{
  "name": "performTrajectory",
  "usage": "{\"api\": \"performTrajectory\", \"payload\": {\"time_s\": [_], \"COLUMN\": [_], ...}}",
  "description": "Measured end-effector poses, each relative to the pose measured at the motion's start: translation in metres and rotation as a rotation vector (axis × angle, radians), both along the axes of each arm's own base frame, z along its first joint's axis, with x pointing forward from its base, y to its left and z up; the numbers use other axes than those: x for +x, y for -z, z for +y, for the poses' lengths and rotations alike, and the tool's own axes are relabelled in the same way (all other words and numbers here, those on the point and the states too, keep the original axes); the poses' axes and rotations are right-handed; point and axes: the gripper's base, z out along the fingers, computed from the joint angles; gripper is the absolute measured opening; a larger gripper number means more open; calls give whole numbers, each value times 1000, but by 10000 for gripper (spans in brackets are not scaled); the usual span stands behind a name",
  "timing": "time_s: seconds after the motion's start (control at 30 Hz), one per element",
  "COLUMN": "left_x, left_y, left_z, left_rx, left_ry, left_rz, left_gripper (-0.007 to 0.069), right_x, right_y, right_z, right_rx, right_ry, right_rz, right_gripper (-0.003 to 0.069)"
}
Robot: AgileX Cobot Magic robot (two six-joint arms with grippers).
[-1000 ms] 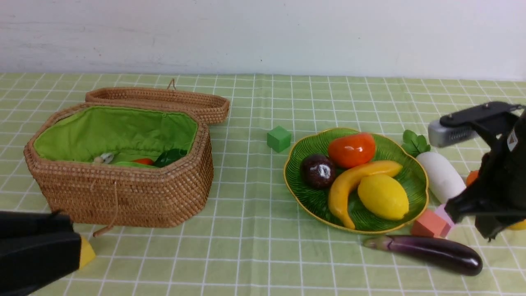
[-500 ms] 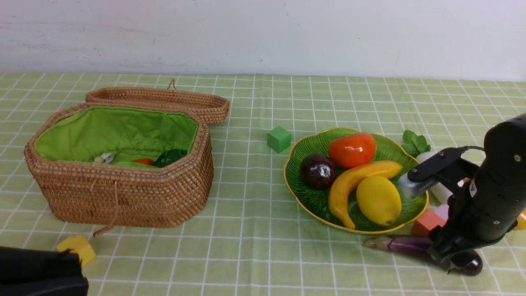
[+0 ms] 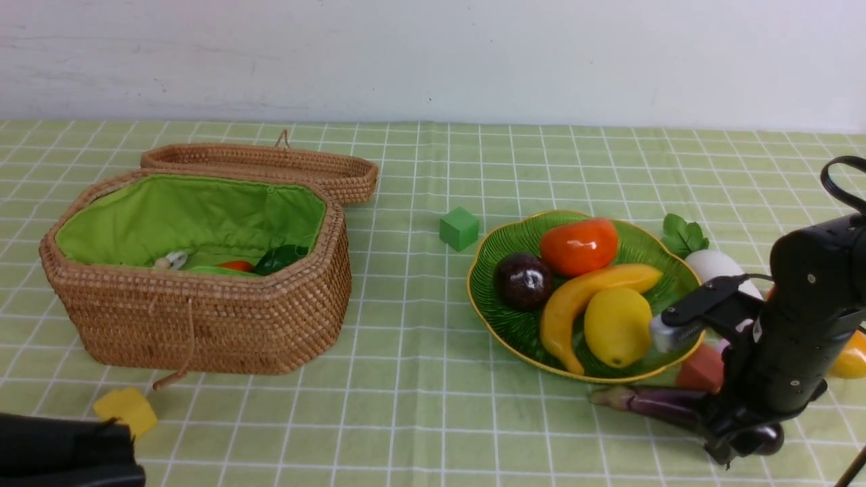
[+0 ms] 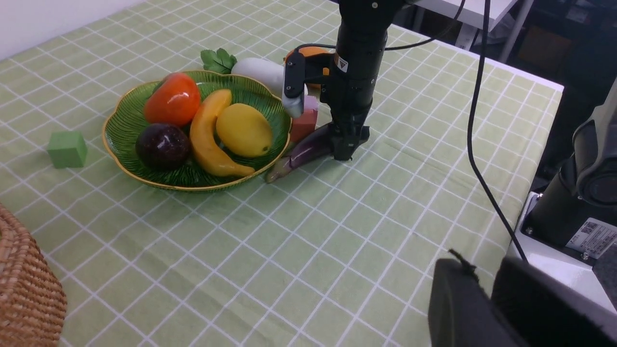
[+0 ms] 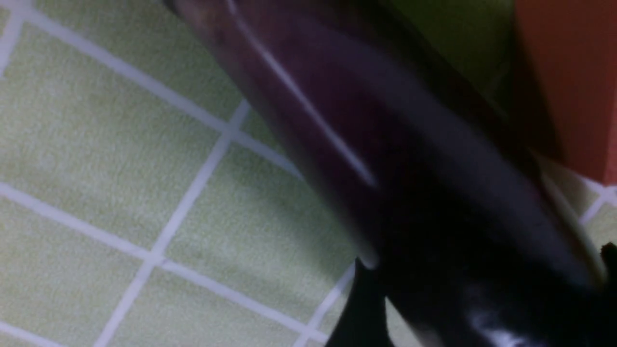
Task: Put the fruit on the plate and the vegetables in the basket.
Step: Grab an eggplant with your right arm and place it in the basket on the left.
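Observation:
The green plate [image 3: 487, 318] holds a persimmon [image 3: 578, 247], mangosteen [image 3: 523, 281], banana [image 3: 575, 301] and lemon [image 3: 617, 327]. A dark purple eggplant [image 3: 649, 402] lies on the cloth in front of the plate. My right gripper [image 3: 734, 436] is down on its thick end, one finger on each side, and looks open. The eggplant fills the right wrist view [image 5: 361, 120]. A white radish [image 3: 714, 264] and a mango [image 3: 852, 355] lie behind the right arm. The wicker basket [image 3: 203, 325] holds a red chili [image 3: 237, 266] and green items. My left gripper [image 4: 487, 270] is partly open and empty.
A green block [image 3: 459, 228] sits left of the plate. A yellow block [image 3: 126, 409] lies in front of the basket, by my left gripper [image 3: 101, 443]. An orange-red block [image 3: 700, 368] is beside the right gripper. The basket lid lies open behind it.
My right arm came down from above the radish onto the eggplant, which shifted a little to the left. My left arm drew back toward the near edge, uncovering the yellow block.

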Motion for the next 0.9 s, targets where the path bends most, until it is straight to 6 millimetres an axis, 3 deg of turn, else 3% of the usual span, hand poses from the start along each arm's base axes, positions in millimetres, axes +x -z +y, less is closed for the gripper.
{"api": "performTrajectory", "payload": {"time_s": [0.23, 0.5, 0.7, 0.9], "left_x": [0, 0, 0, 0], "left_y": [1, 1, 2, 2], "left_z": [0, 0, 1, 1], "left_rx": [6, 7, 22, 30], "left_ry": [3, 3, 1, 2], "left_rz": [3, 3, 3, 5], "left_gripper": [121, 124, 125, 125], "right_x": [-1, -2, -11, -25], "right_y": [0, 0, 0, -28], "right_z": [1, 1, 0, 3], "right_rx": [7, 11, -2, 6], "right_ry": [-23, -31, -22, -20], "right_rz": [8, 24, 123, 177], "right_gripper": [540, 463, 439, 438]}}
